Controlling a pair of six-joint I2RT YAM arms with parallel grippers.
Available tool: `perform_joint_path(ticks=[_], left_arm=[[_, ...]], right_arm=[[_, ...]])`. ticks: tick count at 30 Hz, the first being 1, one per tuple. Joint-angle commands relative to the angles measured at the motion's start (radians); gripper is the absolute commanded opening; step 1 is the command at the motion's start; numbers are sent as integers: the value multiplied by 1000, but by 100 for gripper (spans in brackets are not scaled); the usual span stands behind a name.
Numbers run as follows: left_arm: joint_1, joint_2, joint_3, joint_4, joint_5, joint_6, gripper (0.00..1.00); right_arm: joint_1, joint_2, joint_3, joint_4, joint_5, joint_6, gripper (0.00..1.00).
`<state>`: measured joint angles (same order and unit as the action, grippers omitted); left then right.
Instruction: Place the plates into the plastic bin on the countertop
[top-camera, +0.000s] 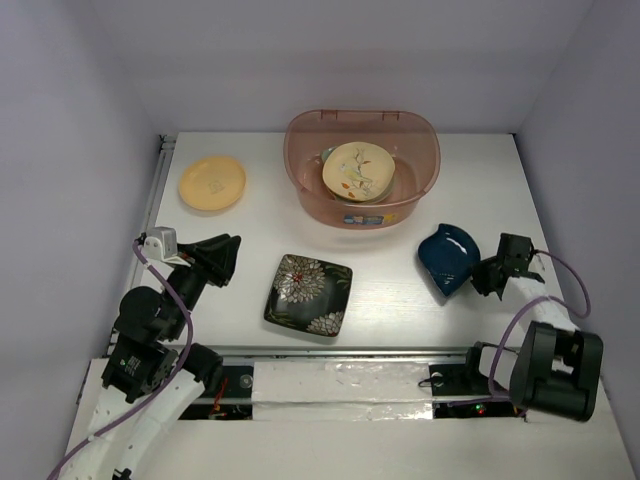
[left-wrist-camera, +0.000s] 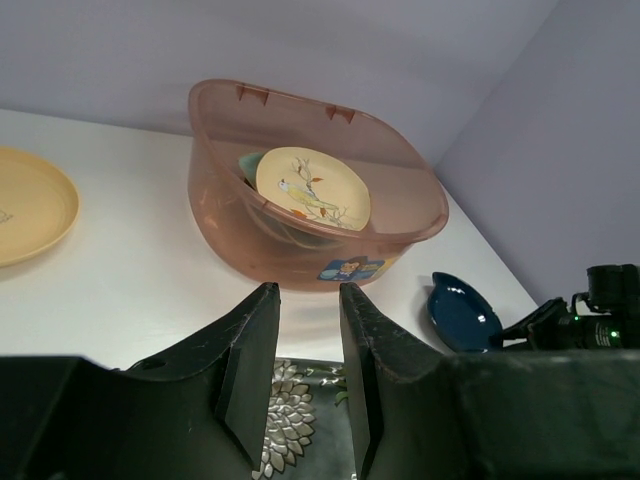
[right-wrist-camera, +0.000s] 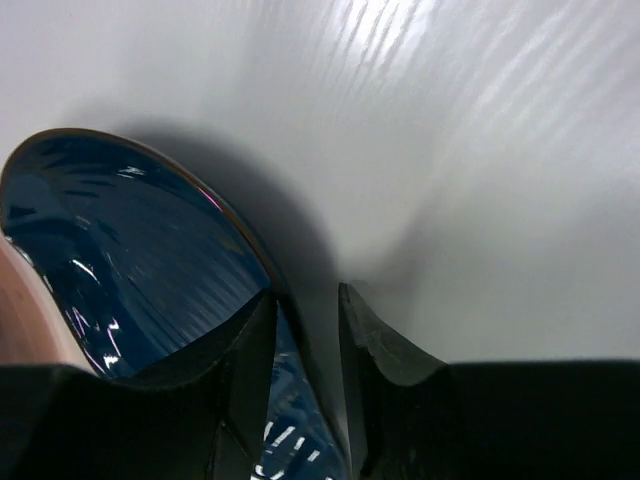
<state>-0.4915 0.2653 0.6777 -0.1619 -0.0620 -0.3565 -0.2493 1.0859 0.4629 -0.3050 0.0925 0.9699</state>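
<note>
The pinkish plastic bin (top-camera: 362, 205) stands at the back centre and holds a cream plate with a bird pattern (top-camera: 357, 170) leaning on a pale green one (top-camera: 328, 154). A yellow-orange plate (top-camera: 212, 183) lies at the back left. The black floral square plate (top-camera: 308, 293) lies at the front centre. The dark blue leaf plate (top-camera: 448, 258) lies on the right. My left gripper (top-camera: 230, 260) is open and empty, just left of the black plate (left-wrist-camera: 304, 415). My right gripper (top-camera: 484, 277) is open, its jaws either side of the blue plate's (right-wrist-camera: 130, 250) right rim. The tan speckled plate is not visible.
The white countertop (top-camera: 400, 300) has a metal rail (top-camera: 150, 215) along its left edge and grey walls on three sides. From the left wrist, the bin (left-wrist-camera: 230, 225), the yellow plate (left-wrist-camera: 25, 205), the blue plate (left-wrist-camera: 463, 313) and the right arm (left-wrist-camera: 600, 310) show ahead.
</note>
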Motion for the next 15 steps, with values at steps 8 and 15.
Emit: perform_joint_path(ticks=[8, 15], left_arm=[[-5, -8, -3, 36, -15, 7, 28], [-5, -3, -6, 33, -19, 7, 28]], right_arm=[[-18, 170, 95, 141, -155, -111, 35], [-28, 204, 100, 175, -177, -125, 0]])
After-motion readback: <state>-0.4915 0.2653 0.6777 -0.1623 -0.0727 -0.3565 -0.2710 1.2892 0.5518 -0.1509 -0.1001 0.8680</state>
